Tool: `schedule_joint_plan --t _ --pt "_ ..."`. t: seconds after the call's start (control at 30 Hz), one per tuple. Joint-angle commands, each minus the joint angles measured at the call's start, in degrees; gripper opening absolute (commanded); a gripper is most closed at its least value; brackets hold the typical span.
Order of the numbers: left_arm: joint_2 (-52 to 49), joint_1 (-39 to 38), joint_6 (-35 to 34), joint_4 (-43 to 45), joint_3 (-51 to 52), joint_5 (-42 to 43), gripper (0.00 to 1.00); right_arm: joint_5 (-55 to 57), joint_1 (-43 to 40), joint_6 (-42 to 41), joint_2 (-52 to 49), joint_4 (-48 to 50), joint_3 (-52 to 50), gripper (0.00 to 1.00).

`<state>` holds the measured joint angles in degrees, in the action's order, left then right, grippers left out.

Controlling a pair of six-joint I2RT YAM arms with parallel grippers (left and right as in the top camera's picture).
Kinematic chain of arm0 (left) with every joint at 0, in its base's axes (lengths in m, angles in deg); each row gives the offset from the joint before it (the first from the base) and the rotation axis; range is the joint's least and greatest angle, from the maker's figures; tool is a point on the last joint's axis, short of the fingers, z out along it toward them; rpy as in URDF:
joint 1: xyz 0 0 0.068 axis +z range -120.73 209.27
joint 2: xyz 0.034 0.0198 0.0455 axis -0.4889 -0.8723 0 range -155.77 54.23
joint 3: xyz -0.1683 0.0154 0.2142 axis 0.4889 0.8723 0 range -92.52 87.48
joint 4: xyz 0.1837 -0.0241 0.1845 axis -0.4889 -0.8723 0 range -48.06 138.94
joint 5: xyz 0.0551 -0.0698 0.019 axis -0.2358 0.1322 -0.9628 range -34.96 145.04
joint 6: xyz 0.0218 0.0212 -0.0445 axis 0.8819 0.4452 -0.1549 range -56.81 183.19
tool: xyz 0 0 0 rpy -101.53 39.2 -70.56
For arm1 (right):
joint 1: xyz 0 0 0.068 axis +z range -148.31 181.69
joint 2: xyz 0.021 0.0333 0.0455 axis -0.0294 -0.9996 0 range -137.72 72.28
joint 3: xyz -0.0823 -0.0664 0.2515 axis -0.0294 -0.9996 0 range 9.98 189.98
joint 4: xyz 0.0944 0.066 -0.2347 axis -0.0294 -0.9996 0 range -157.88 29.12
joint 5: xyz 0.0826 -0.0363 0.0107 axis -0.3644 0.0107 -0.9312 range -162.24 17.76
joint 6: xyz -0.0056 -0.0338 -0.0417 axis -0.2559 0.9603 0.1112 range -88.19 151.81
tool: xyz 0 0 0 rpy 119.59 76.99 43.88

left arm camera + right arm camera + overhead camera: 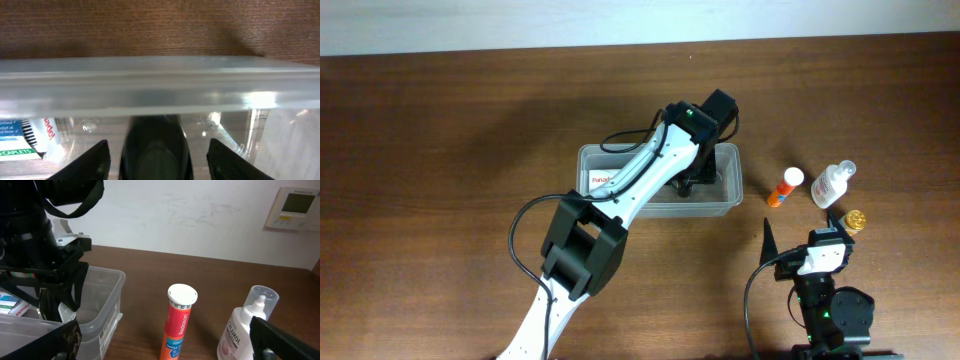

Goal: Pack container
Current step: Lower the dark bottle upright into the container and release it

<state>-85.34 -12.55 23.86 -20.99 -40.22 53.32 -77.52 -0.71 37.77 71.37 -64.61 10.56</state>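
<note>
The container point(730, 196) is a clear plastic tub at mid-table. My left gripper point(698, 178) reaches down into its right half. In the left wrist view its rim point(160, 82) crosses the frame. Below it my left gripper point(158, 152) is open, with a gap on each side of a black glossy object point(155, 145) lying between the fingers point(92, 162). A white medicine box point(603, 182) with red lettering lies in the tub's left half. My right gripper point(802, 232) stands wide open near the front right, holding nothing.
An orange tube with a white cap point(785, 187) point(179, 322) and a white bottle with a clear cap point(833, 183) point(247, 325) stand right of the tub. A small gold-capped item point(856, 219) sits beside my right gripper. The left arm point(40, 230) looms over the tub.
</note>
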Motion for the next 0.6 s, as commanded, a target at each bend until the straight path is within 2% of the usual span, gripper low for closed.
schedule_joint_plan --t 0.0,0.3,0.57 --pt "-0.37 0.2 -0.52 0.13 0.22 0.48 0.63 0.09 -0.42 -0.2 0.5 -0.37 -0.26 0.98" --pt "-0.28 0.92 1.86 -0.76 -2.93 0.5 0.62 0.09 -0.42 -0.22 0.5 -0.37 -0.26 0.98" --pt "-0.02 5.38 5.86 -13.14 -23.78 0.63 0.63 0.09 -0.42 -0.22 0.5 -0.37 -0.26 0.98"
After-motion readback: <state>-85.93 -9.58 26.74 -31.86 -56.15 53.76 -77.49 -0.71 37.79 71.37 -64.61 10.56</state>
